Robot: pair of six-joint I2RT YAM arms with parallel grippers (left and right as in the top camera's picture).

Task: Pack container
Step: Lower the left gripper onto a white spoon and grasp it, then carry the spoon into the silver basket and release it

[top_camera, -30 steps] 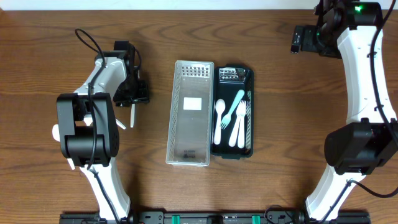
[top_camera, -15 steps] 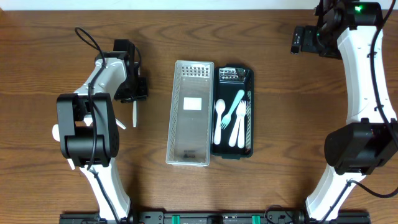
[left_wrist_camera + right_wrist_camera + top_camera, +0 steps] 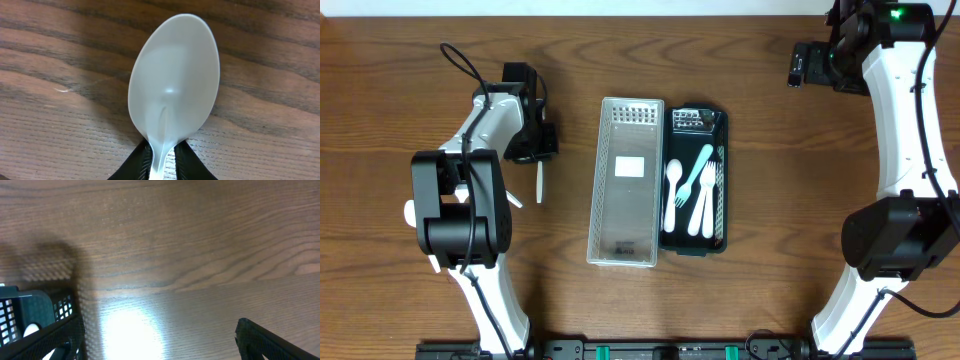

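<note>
My left gripper (image 3: 535,150) is shut on a white plastic spoon (image 3: 539,183), left of the containers; in the left wrist view the spoon's bowl (image 3: 172,80) fills the middle and its neck sits between my fingers (image 3: 162,167). A black tray (image 3: 716,125) at centre right holds white and teal cutlery (image 3: 695,185). A clear lid or basket (image 3: 628,180) lies right beside it on the left. My right gripper (image 3: 800,65) is at the far right top, open and empty; its fingers (image 3: 157,345) spread wide over bare wood.
A small metal-looking piece (image 3: 692,120) sits at the black tray's far end. The tray's corner (image 3: 30,315) shows at the left of the right wrist view. A black cable (image 3: 460,62) loops behind the left arm.
My left gripper has shifted slightly forward and closed on the spoon, which now sits a bit farther right. The right arm has not moved.
</note>
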